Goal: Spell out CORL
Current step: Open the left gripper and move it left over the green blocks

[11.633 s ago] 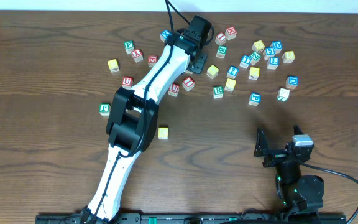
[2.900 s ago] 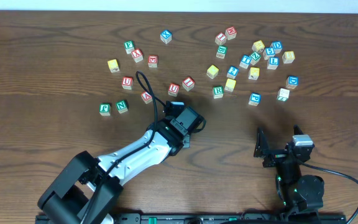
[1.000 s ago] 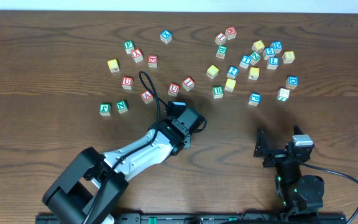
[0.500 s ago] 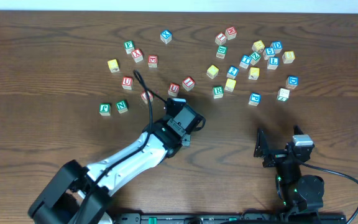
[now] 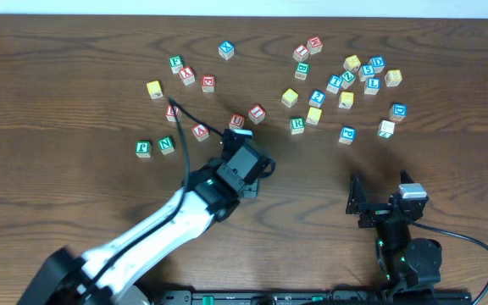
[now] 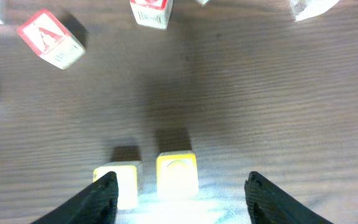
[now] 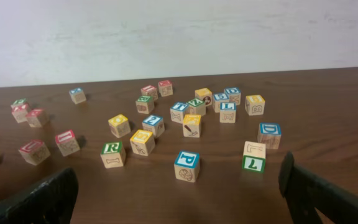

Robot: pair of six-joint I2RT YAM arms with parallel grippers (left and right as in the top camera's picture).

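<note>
Two small wooden cubes lay side by side between the spread fingers of the left gripper [image 6: 182, 198]. The first yellow cube [image 6: 117, 183] sat just beside one dark finger, though whether it touched could not be told. The second yellow cube [image 6: 177, 176] sat a narrow gap away, clear of the other finger. The jaws stood apart and pinched nothing. Both cubes were square-edged, with pale wood sides and bright yellow tops washed out by glare, so no letter could be read. From overhead the gripper's black head hid them, near the middle of the table [image 5: 58, 186], whose dark brown top showed a fine straight grain. The R cube [image 5: 296, 124], pale wood with a green letter, rested farther back beside a yellow-topped block [image 5: 313, 115]. The L cube [image 5: 372, 85], blue-lettered, sat in the cluster toward the far right corner. A red A block [image 6: 48, 38] lay turned at an angle ahead of the left fingers. The right gripper [image 7: 179, 186] was spread wide and held nothing, low at the near edge, facing the scattered blocks.
</note>
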